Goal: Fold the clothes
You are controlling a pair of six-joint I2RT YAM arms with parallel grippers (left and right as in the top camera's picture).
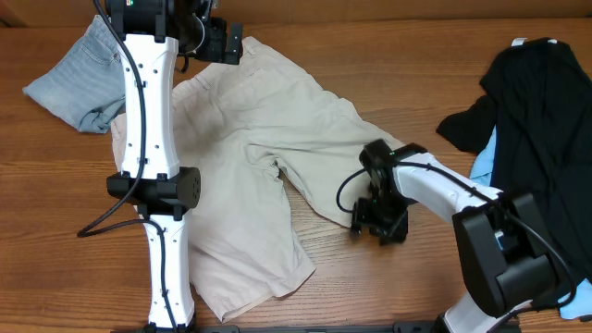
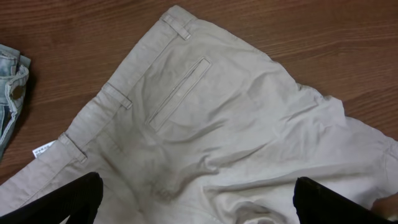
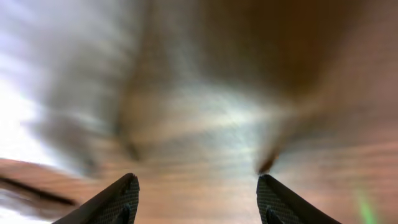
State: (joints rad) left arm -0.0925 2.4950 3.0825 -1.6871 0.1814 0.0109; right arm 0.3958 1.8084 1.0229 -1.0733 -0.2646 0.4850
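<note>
The pale beige shorts lie spread and rumpled across the table's middle, waistband toward the far left. In the left wrist view the shorts show belt loops, a back pocket and a small white tag. My left gripper is open above the waistband area, holding nothing. My right gripper is open, low over bare wood beside the right leg's hem. A light-blue denim garment lies far left. A black garment over a light-blue one lies at the right.
The wooden table shows between the shorts and the black pile. The left arm's white links stand over the shorts' left side. A black cable loops at the left. The right wrist view is blurred.
</note>
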